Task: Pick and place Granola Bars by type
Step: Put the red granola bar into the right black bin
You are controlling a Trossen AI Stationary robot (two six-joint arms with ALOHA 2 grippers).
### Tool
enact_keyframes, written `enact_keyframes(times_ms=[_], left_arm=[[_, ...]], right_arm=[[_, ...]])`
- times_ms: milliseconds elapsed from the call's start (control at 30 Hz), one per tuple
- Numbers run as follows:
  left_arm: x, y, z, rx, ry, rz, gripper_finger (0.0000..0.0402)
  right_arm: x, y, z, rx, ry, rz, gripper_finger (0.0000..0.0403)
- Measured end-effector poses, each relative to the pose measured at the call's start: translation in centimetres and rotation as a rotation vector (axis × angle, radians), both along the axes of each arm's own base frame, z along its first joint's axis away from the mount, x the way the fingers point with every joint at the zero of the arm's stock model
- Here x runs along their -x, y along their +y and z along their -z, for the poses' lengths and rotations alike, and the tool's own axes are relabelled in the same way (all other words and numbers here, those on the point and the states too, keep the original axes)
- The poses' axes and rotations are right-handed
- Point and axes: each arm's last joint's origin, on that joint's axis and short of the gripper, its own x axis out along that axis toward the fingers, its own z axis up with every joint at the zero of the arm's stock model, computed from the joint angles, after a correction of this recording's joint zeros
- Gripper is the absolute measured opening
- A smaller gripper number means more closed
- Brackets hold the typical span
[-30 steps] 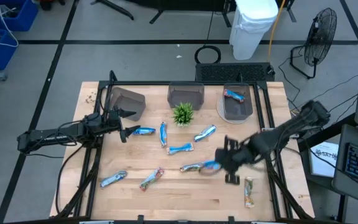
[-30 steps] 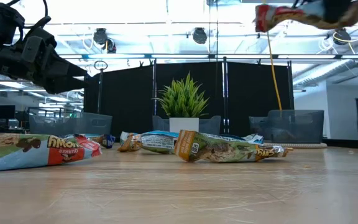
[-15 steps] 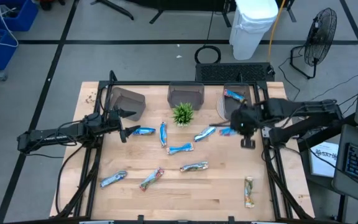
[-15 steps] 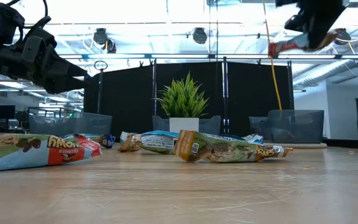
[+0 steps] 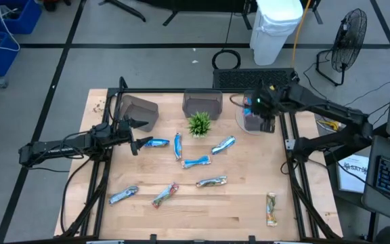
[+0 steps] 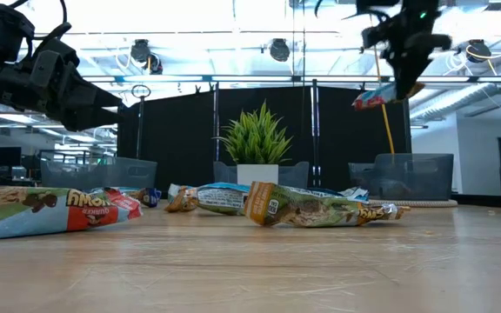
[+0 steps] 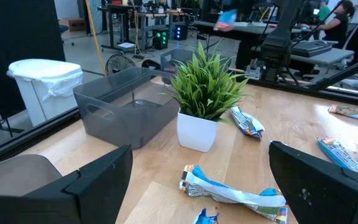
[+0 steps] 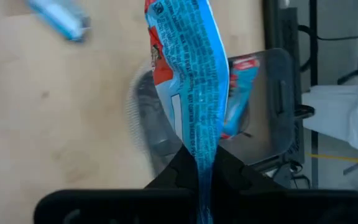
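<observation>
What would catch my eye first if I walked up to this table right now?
Probably the right gripper, raised over the grey bin at the table's far right with a blue-wrapped granola bar pinched in its shut fingers; another bar already lies in that bin. Next, the small green plant standing mid-table among scattered bars, while the left gripper waits open near the left side.

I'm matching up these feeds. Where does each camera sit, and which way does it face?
High: overhead, angled down; both arms, table.
Low: tabletop height, level; right gripper overhead.
Left wrist: past its own fingers at the plant.
Right wrist: down onto the blue bar over the bin.
Shared: plant, except in right wrist.
</observation>
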Motion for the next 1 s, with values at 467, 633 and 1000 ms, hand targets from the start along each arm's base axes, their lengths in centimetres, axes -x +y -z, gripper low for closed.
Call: enact_keyframes(times_ms=[467, 633, 1000], left_arm=[[0.0, 0.0, 0.0, 0.0, 0.0, 0.0, 0.0374], [0.0, 0.0, 0.0, 0.0, 0.0, 0.0, 0.0374], [0.0, 0.0, 0.0, 0.0, 0.0, 0.0, 0.0374]], right_arm=[[-0.5, -10.3, 5.7, -0.085, 0.156, 0.216, 0.0006], [-0.7, -12.0, 7.9, -0.139, 0.212, 0.251, 0.0006], [-1.8, -11.9, 11.6, -0.238, 0.201, 0.283, 0.0006]])
